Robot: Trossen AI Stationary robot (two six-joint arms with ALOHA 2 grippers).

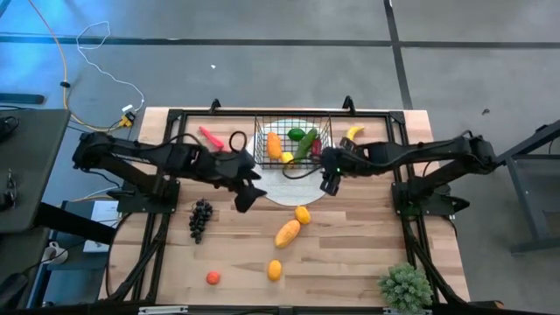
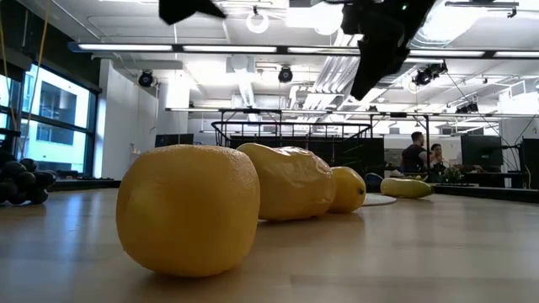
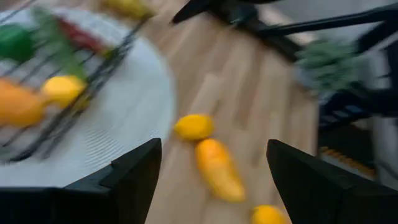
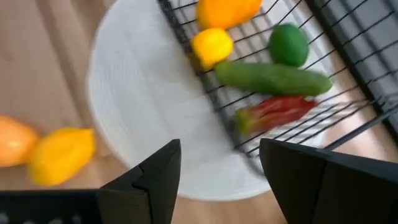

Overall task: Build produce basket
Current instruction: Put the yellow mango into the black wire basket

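The black wire basket (image 1: 292,140) stands on a white plate (image 1: 278,185) at the far middle of the table. It holds an orange mango (image 4: 227,9), a lemon (image 4: 211,45), a green lime (image 4: 288,43), a cucumber (image 4: 270,78) and a red pepper (image 4: 280,111). A lemon (image 1: 302,214), a mango (image 1: 287,234), another yellow fruit (image 1: 275,269), a tomato (image 1: 213,277), grapes (image 1: 200,219), a red vegetable (image 1: 211,138) and a banana (image 1: 353,132) lie on the table. My left gripper (image 1: 249,194) is open and empty above the plate's left edge. My right gripper (image 1: 331,184) is open and empty above the plate's right edge.
A spiky green potted plant (image 1: 404,286) stands at the near right corner. The arms' black frame runs along the table's left, right and far sides. In the low view the yellow fruit (image 2: 189,210) fills the foreground, and people stand in the room far behind.
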